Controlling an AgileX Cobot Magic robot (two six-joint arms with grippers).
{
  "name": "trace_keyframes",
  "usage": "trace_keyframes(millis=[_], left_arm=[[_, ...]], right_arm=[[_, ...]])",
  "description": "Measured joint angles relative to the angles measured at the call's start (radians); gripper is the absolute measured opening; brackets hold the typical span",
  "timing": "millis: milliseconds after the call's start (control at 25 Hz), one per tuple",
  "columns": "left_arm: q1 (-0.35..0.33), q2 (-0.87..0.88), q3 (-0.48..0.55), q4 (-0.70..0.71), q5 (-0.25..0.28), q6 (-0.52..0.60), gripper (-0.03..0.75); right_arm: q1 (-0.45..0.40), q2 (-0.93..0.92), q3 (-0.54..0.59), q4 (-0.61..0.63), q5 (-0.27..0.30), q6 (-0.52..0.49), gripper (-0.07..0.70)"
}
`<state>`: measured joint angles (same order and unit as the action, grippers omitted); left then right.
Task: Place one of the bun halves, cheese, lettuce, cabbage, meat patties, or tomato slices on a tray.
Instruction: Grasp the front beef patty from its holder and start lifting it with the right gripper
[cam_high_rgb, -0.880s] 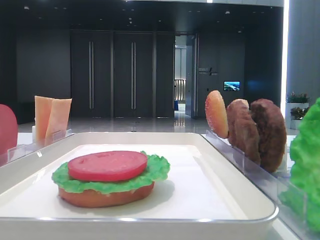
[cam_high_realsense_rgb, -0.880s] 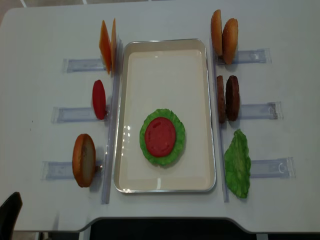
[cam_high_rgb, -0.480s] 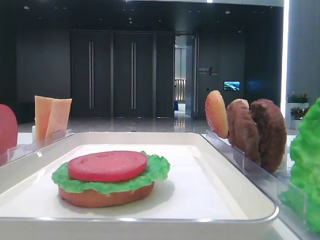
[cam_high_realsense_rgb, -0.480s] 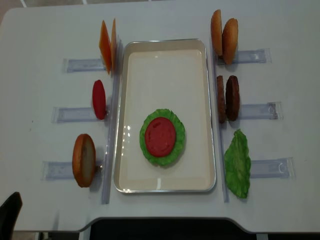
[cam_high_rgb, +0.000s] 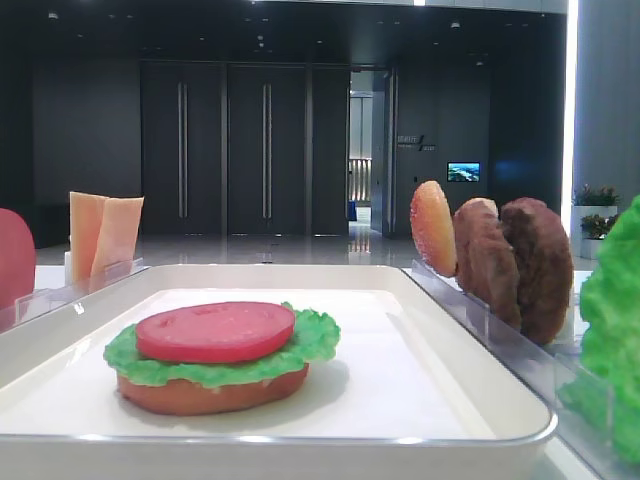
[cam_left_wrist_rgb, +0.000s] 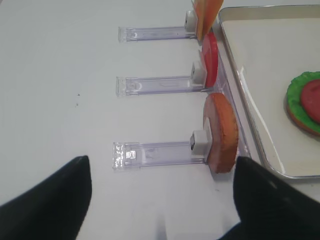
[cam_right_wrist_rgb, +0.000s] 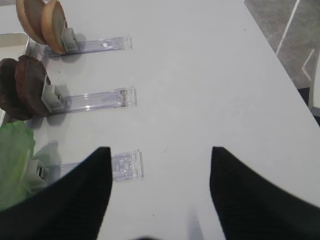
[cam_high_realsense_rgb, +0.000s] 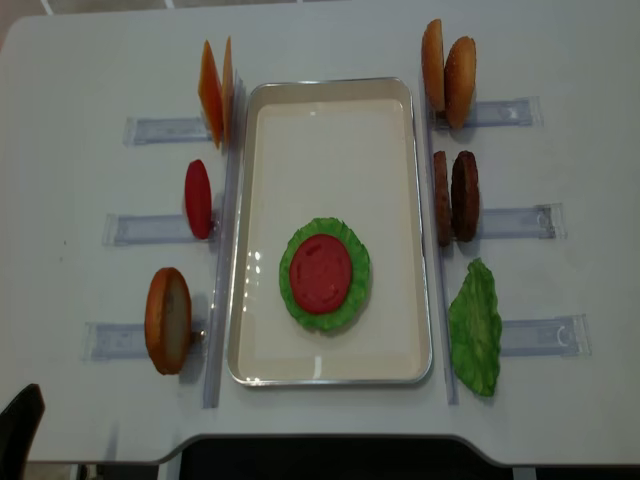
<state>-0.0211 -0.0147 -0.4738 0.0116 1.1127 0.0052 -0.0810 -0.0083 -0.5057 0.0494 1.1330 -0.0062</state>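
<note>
my left gripper (cam_left_wrist_rgb: 160, 200) hangs wide open and empty just short of the bun half (cam_left_wrist_rgb: 221, 131) standing in its clear rack (cam_left_wrist_rgb: 160, 151); come in crooked and i could tip it flat or shove the rack against the tray (cam_high_realsense_rgb: 405, 230). on the tray, tomato slice (cam_high_realsense_rgb: 320, 273) tops lettuce (cam_high_realsense_rgb: 362, 270), well clear. my right gripper (cam_right_wrist_rgb: 160, 192) is open too, holding nothing, with the meat patties (cam_right_wrist_rgb: 22, 87) ahead to its left.

The tray (cam_high_realsense_rgb: 330, 120) lay bare beyond its stacked tomato slice (cam_high_realsense_rgb: 321, 273), while upright food in clear racks (cam_high_realsense_rgb: 160, 130) lined both long sides.

The bottom bun (cam_high_rgb: 210, 392) is hidden overhead under lettuce (cam_high_realsense_rgb: 325, 268); left arm (cam_high_realsense_rgb: 20, 415) cut off
</note>
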Motion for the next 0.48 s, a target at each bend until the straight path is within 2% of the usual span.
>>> trace_keyframes(millis=[480], left_arm=[[0.0,0.0,0.0,0.0,0.0,0.0,0.692]], right_arm=[[0.0,0.0,0.0,0.0,0.0,0.0,0.412]])
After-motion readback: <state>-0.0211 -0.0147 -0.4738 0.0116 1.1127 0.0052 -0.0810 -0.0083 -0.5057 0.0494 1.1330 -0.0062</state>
